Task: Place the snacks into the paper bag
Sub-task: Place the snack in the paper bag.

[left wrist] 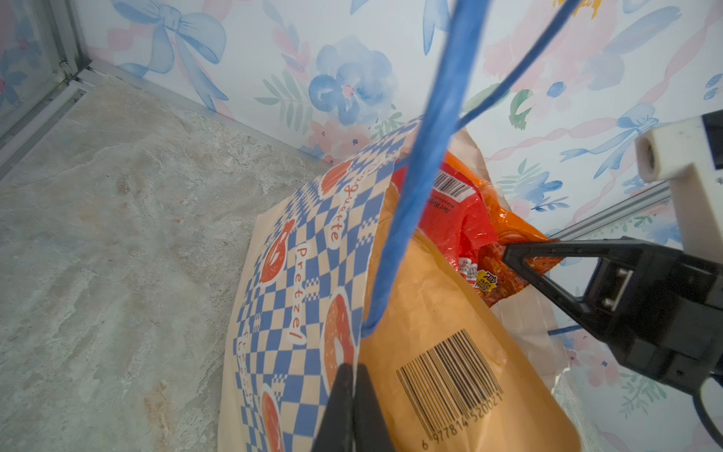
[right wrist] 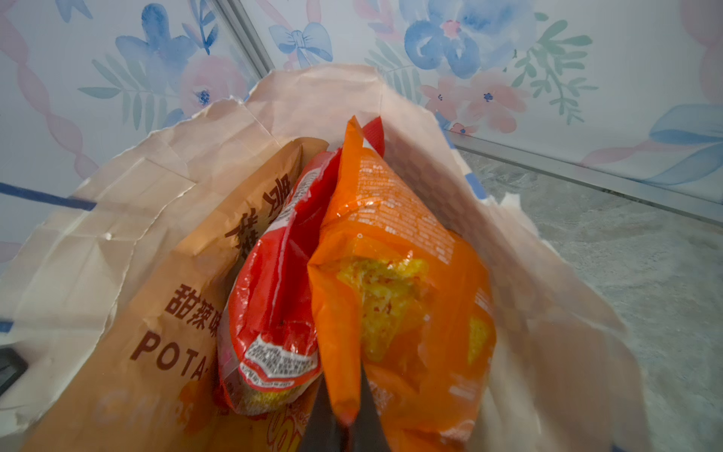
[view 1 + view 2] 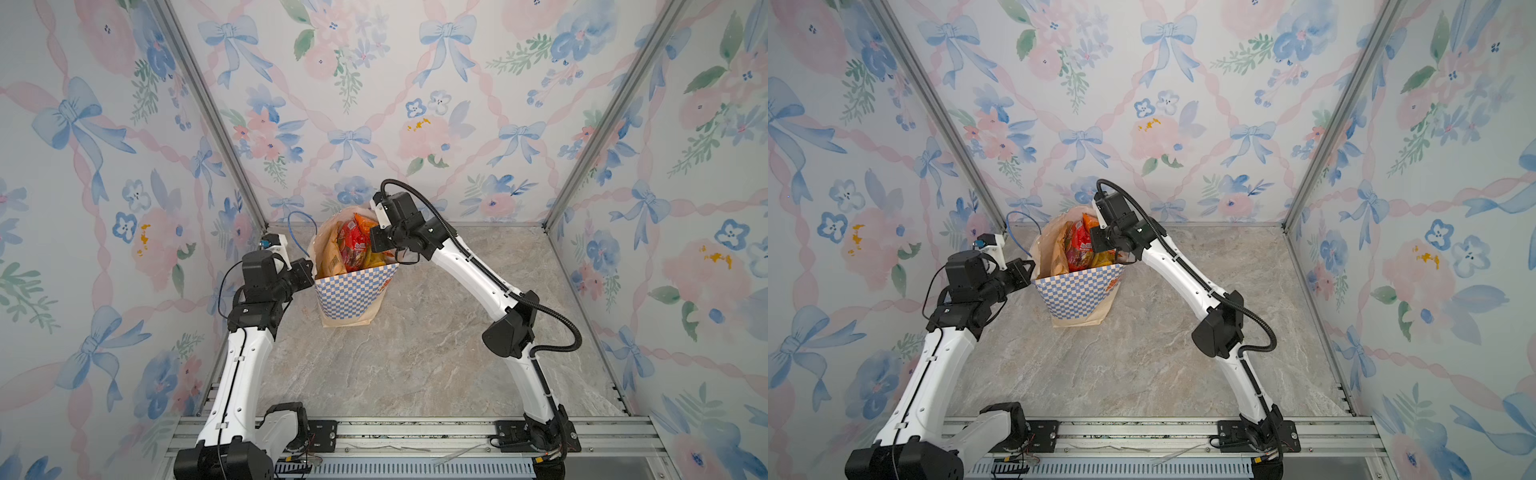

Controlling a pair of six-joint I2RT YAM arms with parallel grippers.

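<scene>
Right wrist view: right gripper (image 2: 346,420) closed on the sealed edge of the orange packet (image 2: 395,242) (likely light, slippery film) inside the bag (image 2: 137,188) near the far edge of the table (image 2: 645,274); left gripper (image 1: 352,377) pinches the bag rim.

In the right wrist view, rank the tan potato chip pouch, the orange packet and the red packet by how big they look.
1. The tan pouch and orange packet: about alike; the orange one is nearest the camera, the pouch partly hidden.
2. The red packet, smallest showing.
</scene>
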